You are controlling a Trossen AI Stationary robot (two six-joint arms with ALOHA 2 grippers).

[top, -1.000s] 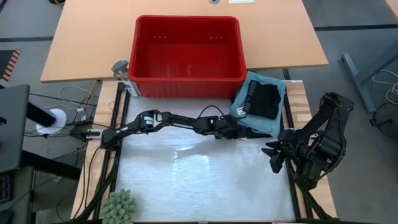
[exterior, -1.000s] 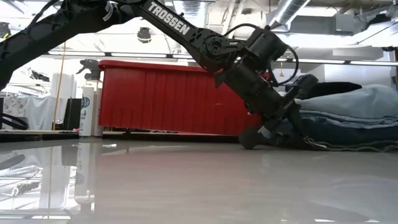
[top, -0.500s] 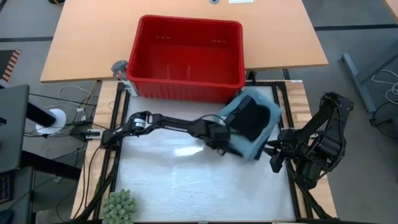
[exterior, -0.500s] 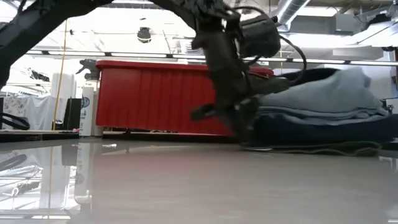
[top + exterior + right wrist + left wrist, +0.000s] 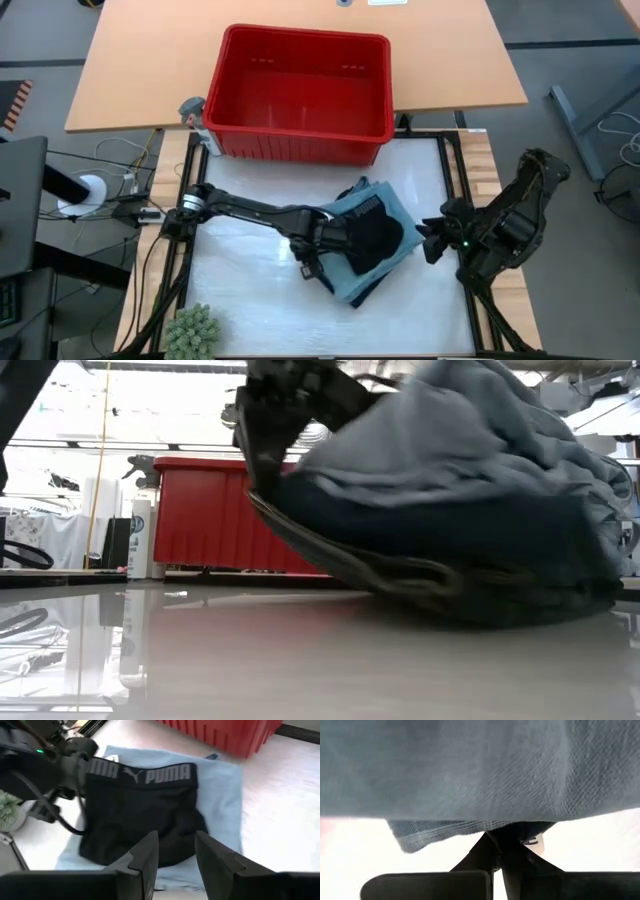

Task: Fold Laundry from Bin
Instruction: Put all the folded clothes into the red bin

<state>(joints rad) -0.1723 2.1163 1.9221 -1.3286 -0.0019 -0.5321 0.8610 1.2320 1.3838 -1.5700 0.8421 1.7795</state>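
The laundry (image 5: 372, 243) is a folded stack in the middle of the white table: a black garment (image 5: 140, 805) with a printed waistband lies on light blue cloth (image 5: 220, 795). My left gripper (image 5: 318, 252) is shut on the stack's left edge. In the low view the stack (image 5: 470, 490) looms large, its underside (image 5: 500, 605) on the table. The red bin (image 5: 300, 95) stands at the far edge, and I see nothing in it. My right gripper (image 5: 428, 243) stands open just right of the stack, touching nothing. My left gripper pinches the stack's left edge (image 5: 512, 831) between its two fingers, where dark and blue-grey layers meet, so it has several layers. The fingers point down from above. That edge (image 5: 290, 510) is raised off the table, and the stack's right part rests on it.
A green spiky ball (image 5: 190, 330) sits at the table's near left corner. A spray bottle (image 5: 195, 112) stands by the bin's left side. Black frame rails (image 5: 455, 170) run along the table's sides. Bare white table lies near and left of the stack.
My left gripper has risen, tipped to point down, and gone from the far right corner beside the bin toward the table's middle and near edge. The stack has come along with it, sliding out of that corner and turning about.
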